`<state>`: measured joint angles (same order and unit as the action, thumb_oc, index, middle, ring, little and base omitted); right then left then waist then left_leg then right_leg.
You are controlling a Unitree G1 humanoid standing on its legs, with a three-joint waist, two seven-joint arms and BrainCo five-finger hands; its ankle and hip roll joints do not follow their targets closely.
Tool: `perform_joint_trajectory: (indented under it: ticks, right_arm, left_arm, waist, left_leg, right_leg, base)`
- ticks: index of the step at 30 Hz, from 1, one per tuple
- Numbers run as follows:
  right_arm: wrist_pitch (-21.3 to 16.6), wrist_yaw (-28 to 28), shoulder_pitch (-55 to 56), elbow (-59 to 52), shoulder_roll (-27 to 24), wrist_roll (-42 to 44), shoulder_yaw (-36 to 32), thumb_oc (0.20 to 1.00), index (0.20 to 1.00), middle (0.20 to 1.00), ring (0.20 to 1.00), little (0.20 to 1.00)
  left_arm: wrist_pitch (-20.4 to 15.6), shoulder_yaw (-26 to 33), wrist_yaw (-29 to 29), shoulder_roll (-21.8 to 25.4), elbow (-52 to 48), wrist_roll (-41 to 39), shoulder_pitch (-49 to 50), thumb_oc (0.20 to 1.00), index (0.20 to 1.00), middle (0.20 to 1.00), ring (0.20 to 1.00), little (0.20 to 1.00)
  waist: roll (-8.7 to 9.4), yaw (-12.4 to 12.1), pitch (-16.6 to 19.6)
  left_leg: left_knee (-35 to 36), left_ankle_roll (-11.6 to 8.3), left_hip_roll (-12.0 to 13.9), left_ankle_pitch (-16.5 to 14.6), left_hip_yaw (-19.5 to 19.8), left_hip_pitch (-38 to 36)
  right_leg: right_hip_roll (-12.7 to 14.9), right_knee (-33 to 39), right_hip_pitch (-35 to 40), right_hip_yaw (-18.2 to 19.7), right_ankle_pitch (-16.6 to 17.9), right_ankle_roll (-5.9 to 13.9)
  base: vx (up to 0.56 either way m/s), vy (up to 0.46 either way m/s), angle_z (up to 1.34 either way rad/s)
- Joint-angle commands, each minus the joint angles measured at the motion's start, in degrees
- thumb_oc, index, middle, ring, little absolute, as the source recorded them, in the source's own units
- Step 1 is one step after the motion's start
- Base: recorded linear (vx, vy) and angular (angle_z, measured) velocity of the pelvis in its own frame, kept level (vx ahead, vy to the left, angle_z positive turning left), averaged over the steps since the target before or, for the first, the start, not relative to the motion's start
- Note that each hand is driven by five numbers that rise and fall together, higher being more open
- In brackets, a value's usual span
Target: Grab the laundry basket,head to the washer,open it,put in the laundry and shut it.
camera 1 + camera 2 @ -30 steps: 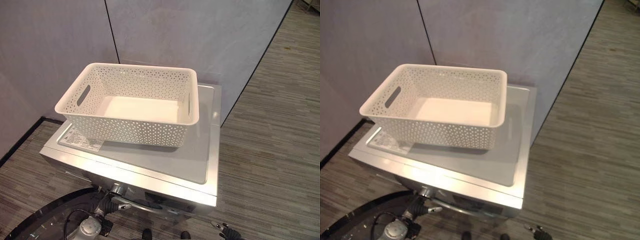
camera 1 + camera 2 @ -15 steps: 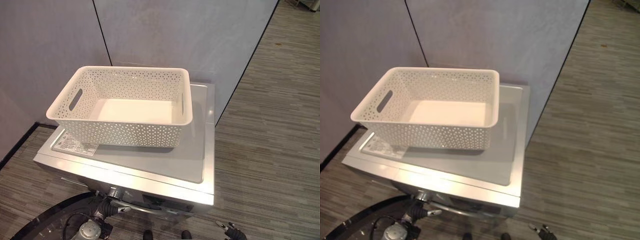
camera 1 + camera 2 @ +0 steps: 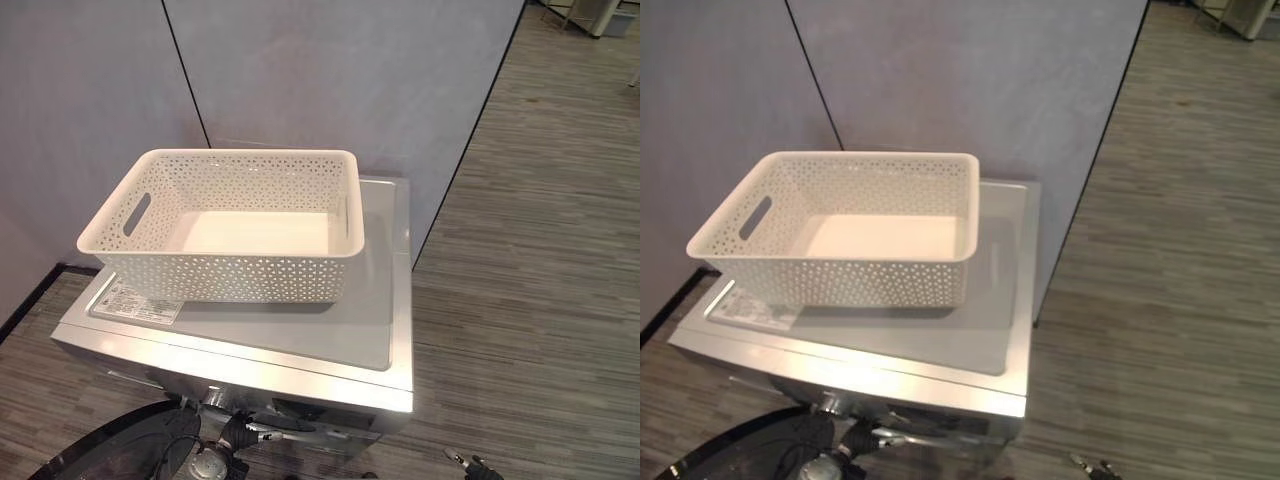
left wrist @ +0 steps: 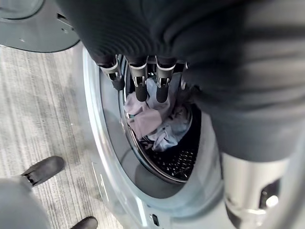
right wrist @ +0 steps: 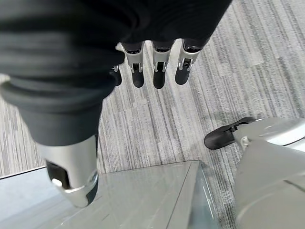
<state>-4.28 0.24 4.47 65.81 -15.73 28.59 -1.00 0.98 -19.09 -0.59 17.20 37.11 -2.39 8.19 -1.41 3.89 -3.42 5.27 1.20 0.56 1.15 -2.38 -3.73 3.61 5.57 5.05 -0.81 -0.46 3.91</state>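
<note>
Now empty, the white perforated plastic laundry basket (image 3: 222,225) sits atop the silver washer (image 3: 385,345); the camera has swung right. Crumpled pastel laundry (image 4: 155,121) lies at the drum mouth at 12 o'clock beyond the left hand (image 4: 138,78), fingers relaxed; the right hand (image 5: 155,67), also slack-fingered, hangs over floor. Door-closing likely remains.

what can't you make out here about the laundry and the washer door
- How much laundry fills the drum: the left robot hand covers part of it in the left wrist view.
- Washer door: cut off by the eye views' bottom edge.
- Basket floor nearest the camera: hidden by its own front wall.
</note>
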Motion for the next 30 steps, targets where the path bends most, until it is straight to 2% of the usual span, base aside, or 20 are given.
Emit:
perform_joint_trajectory:
  ticks: [1, 5, 6, 7, 9, 10, 11, 12, 14, 15, 17, 18, 19, 21, 23, 24, 25, 26, 27, 30]
  right_arm:
    - [-3.56, -1.19, -4.79, 1.71, -2.17, 2.92, 0.31, 1.000, 1.000, 1.000, 1.000, 1.000]
    - [-4.07, -1.89, -5.52, 0.90, -2.31, 4.35, 0.73, 1.000, 1.000, 1.000, 1.000, 1.000]
    - [-4.26, -1.91, -5.75, 0.57, -2.34, 4.62, 1.06, 1.000, 1.000, 1.000, 1.000, 1.000]
    - [-4.35, -2.18, -5.82, -0.19, -2.04, 4.78, 1.55, 1.000, 1.000, 1.000, 1.000, 1.000]
    - [-4.40, -2.10, -5.53, -0.57, -1.80, 5.17, 1.79, 1.000, 1.000, 1.000, 1.000, 1.000]
    - [-4.13, -1.63, -5.09, -0.49, -1.71, 5.58, 2.07, 1.000, 1.000, 1.000, 1.000, 1.000]
    - [-4.03, -1.38, -4.92, -0.42, -1.61, 5.77, 2.20, 1.000, 1.000, 1.000, 1.000, 1.000]
    - [-4.02, -1.37, -4.93, -0.42, -1.59, 5.78, 2.20, 1.000, 1.000, 1.000, 1.000, 1.000]
    - [-3.45, -1.17, -4.58, -0.21, -1.49, 5.75, 2.21, 1.000, 1.000, 1.000, 1.000, 1.000]
    - [-2.75, -1.32, -4.39, -0.18, -1.61, 4.87, 1.58, 1.000, 1.000, 1.000, 1.000, 1.000]
    - [-2.49, -1.55, -4.61, -0.23, -1.56, 4.46, 1.35, 1.000, 1.000, 1.000, 1.000, 1.000]
    - [-2.15, -1.70, -4.85, -0.26, -1.49, 4.12, 0.95, 1.000, 1.000, 1.000, 1.000, 1.000]
    - [-1.95, -1.44, -4.97, -0.73, -1.20, 3.22, 0.53, 1.000, 1.000, 1.000, 1.000, 1.000]
    - [-1.74, -1.16, -5.07, -0.65, -0.94, 2.70, 0.43, 1.000, 1.000, 1.000, 1.000, 1.000]
    - [-1.68, -0.82, -5.59, -1.29, -0.30, 3.03, 0.91, 1.000, 1.000, 1.000, 1.000, 1.000]
    - [-1.97, -0.44, -5.47, -2.41, 0.15, 3.89, 1.81, 1.000, 1.000, 1.000, 1.000, 1.000]
    - [-1.97, -0.44, -5.49, -2.41, 0.17, 3.90, 1.82, 1.000, 1.000, 1.000, 1.000, 1.000]
    - [-2.32, -0.49, -5.24, -2.82, 0.31, 4.07, 2.25, 1.000, 1.000, 1.000, 1.000, 1.000]
    - [-3.04, -0.37, -4.23, -3.85, 0.30, 3.89, 3.47, 1.000, 1.000, 1.000, 1.000, 1.000]
    - [-3.34, -0.45, -4.02, -2.75, 0.41, 2.67, 3.85, 1.000, 1.000, 1.000, 1.000, 1.000]
  left_arm:
    - [-2.97, 0.92, 0.88, -0.46, 0.95, -1.65, -6.01, 1.000, 1.000, 1.000, 1.000, 1.000]
    - [-3.23, -0.72, 1.81, -0.39, 0.21, -1.69, -10.09, 1.000, 1.000, 1.000, 1.000, 1.000]
    - [-3.38, -0.91, 1.99, -0.44, -0.11, -1.76, -11.19, 1.000, 1.000, 1.000, 1.000, 1.000]
    - [-3.73, -1.32, 2.49, -0.75, -1.27, -1.40, -12.70, 1.000, 1.000, 1.000, 1.000, 1.000]
    - [-3.80, -1.19, 2.40, -0.75, -2.55, -1.62, -12.50, 1.000, 1.000, 1.000, 1.000, 1.000]
    - [-4.04, -0.95, 2.64, -0.62, -3.83, -1.61, -11.64, 1.000, 1.000, 1.000, 1.000, 1.000]
    - [-4.30, -0.89, 2.73, -0.51, -4.91, -1.72, -11.10, 1.000, 1.000, 1.000, 1.000, 1.000]
    - [-4.28, -0.88, 2.72, -0.48, -4.94, -1.71, -11.09, 1.000, 1.000, 1.000, 1.000, 1.000]
    - [-4.27, -1.18, 2.53, -0.66, -6.21, -2.17, -10.22, 1.000, 1.000, 1.000, 1.000, 1.000]
    - [-4.18, -1.92, 1.68, -0.70, -7.25, -1.94, -10.31, 1.000, 1.000, 1.000, 1.000, 1.000]
    - [-4.19, -2.08, 1.67, -0.75, -7.30, -1.87, -10.66, 1.000, 1.000, 1.000, 1.000, 1.000]
    - [-4.09, -2.45, 1.67, -0.71, -6.83, -1.43, -11.36, 1.000, 1.000, 1.000, 1.000, 1.000]
    - [-3.90, -2.48, 1.46, -0.60, -6.60, -0.09, -11.51, 1.000, 1.000, 1.000, 1.000, 1.000]
    - [-3.94, -2.36, 1.34, -0.38, -6.57, 0.66, -11.28, 1.000, 1.000, 1.000, 1.000, 1.000]
    - [-4.02, -1.59, 1.52, 0.31, -6.96, 0.57, -11.07, 1.000, 1.000, 1.000, 1.000, 1.000]
    - [-4.10, -0.99, 2.01, 0.77, -7.32, -0.46, -11.52, 1.000, 1.000, 1.000, 1.000, 1.000]
    - [-4.09, -0.97, 2.01, 0.80, -7.33, -0.46, -11.54, 1.000, 1.000, 1.000, 1.000, 1.000]
    - [-4.14, -0.38, 2.29, 1.10, -7.52, -0.89, -11.65, 1.000, 1.000, 1.000, 1.000, 1.000]
    - [-4.24, 0.52, 2.50, 1.79, -8.79, -1.47, -10.94, 1.000, 1.000, 1.000, 1.000, 1.000]
    - [-4.31, 2.75, 2.70, 2.68, -10.38, -0.82, -9.52, 1.000, 1.000, 1.000, 1.000, 1.000]
  waist:
    - [0.97, -0.05, -2.37]
    - [1.57, 1.21, -4.82]
    - [1.93, 1.71, -5.44]
    - [2.97, 2.91, -6.08]
    - [3.07, 3.13, -5.79]
    - [3.00, 2.68, -5.73]
    - [2.61, 2.63, -5.37]
    - [2.72, 2.68, -5.33]
    - [1.23, 3.28, -4.13]
    - [-0.16, 4.72, -3.13]
    - [-0.09, 4.52, -3.18]
    - [0.08, 4.66, -3.42]
    - [0.35, 4.13, -3.36]
    - [0.44, 3.68, -3.36]
    - [-0.13, 3.23, -4.07]
    - [-0.32, 2.92, -4.92]
    - [-0.20, 2.89, -4.82]
    - [-0.16, 2.59, -4.64]
    - [0.07, 1.95, -4.27]
    - [1.56, 0.41, -3.28]
  left_leg:
    - [-0.34, -5.28, 7.30, 1.58, -0.85, 4.32]
    - [-4.16, -6.03, 8.05, 3.05, -0.72, 10.77]
    - [-7.28, -5.79, 8.22, 1.52, -0.77, 11.51]
    - [-15.25, -5.43, 10.42, -2.70, -2.69, 11.29]
    - [-17.76, -5.15, 11.40, -3.59, -2.69, 10.34]
    - [-23.04, -5.04, 12.29, -3.75, 0.72, 7.76]
    - [-23.43, -5.23, 12.51, -3.68, 3.15, 5.51]
    - [-23.28, -5.21, 12.38, -3.46, 3.17, 5.56]
    - [-19.37, -5.73, 12.65, -3.99, 5.85, 0.07]
    - [-12.90, -5.96, 12.45, -8.92, 3.35, -3.73]
    - [-11.34, -5.68, 11.38, -10.82, 1.72, -4.42]
    - [-10.24, -5.23, 10.01, -12.44, 0.87, -4.69]
    - [-7.18, -4.03, 7.12, -13.95, 0.03, -5.85]
    - [-5.27, -3.34, 5.77, -13.93, -0.71, -6.78]
    - [-3.77, -2.52, 5.12, -12.65, -2.23, -6.44]
    - [-4.39, -1.62, 4.55, -11.38, -1.97, -4.79]
    - [-4.36, -1.63, 4.44, -11.24, -2.00, -4.63]
    - [-4.68, -1.38, 4.26, -10.70, -1.89, -3.66]
    - [-5.56, -0.84, 3.69, -10.42, -1.05, -2.17]
    - [-6.55, -1.40, 2.85, -10.51, -1.34, -0.96]
  right_leg:
    - [-0.05, -0.57, -2.91, -6.12, -2.72, 0.98]
    - [0.55, -1.09, -5.37, -7.96, -2.43, 0.10]
    - [0.92, -1.92, -6.64, -8.26, -2.02, -0.04]
    - [2.36, -2.58, -8.10, -8.98, -1.12, -0.35]
    - [2.62, -2.49, -8.27, -8.95, -0.69, -0.40]
    - [2.56, -2.68, -8.10, -7.65, 0.07, -0.23]
    - [2.53, -3.24, -8.47, -6.88, 0.28, 0.11]
    - [2.66, -3.21, -8.54, -6.90, 0.37, 0.11]
    - [2.96, -5.11, -9.70, -5.51, 0.40, 0.96]
    - [5.17, -6.49, -11.87, -5.36, 1.63, 2.91]
    - [6.26, -6.47, -12.64, -4.35, 2.60, 3.88]
    - [7.72, -6.01, -13.53, -3.68, 4.60, 5.13]
    - [10.36, -2.87, -14.37, -3.60, 8.97, 7.55]
    - [11.46, -1.02, -14.54, -3.66, 10.87, 8.27]
    - [10.98, -3.15, -16.27, -3.39, 8.83, 7.55]
    - [7.00, -11.27, -16.69, -1.40, 4.65, 5.62]
    - [7.08, -11.43, -16.97, -1.29, 4.65, 5.60]
    - [4.76, -13.71, -16.07, -2.37, 1.65, 4.78]
    - [1.29, -16.81, -13.97, -5.41, -3.09, 2.61]
    - [1.32, -12.92, -9.78, -8.83, -3.61, 1.66]
  base:
    - [-0.19, -0.067, 0.12]
    - [-0.28, -0.023, 0.50]
    - [-0.27, 0.062, 0.74]
    - [-0.27, 0.064, 0.67]
    - [-0.13, 0.158, 0.53]
    - [-0.09, 0.317, 0.31]
    - [-0.07, 0.261, 0.00]
    - [-0.04, 0.376, -0.29]
    - [-0.05, 0.429, -0.31]
    - [-0.14, 0.448, 0.01]
    - [-0.14, 0.360, 0.21]
    - [-0.23, 0.427, 0.23]
    - [-0.30, 0.530, 0.07]
    - [-0.19, 0.298, -0.30]
    - [-0.29, 0.221, -0.53]
    - [-0.29, 0.167, -0.57]
    - [-0.25, 0.110, -0.67]
    - [-0.14, -0.001, -0.45]
    - [-0.15, -0.031, -0.13]
    - [-0.04, -0.063, 0.15]
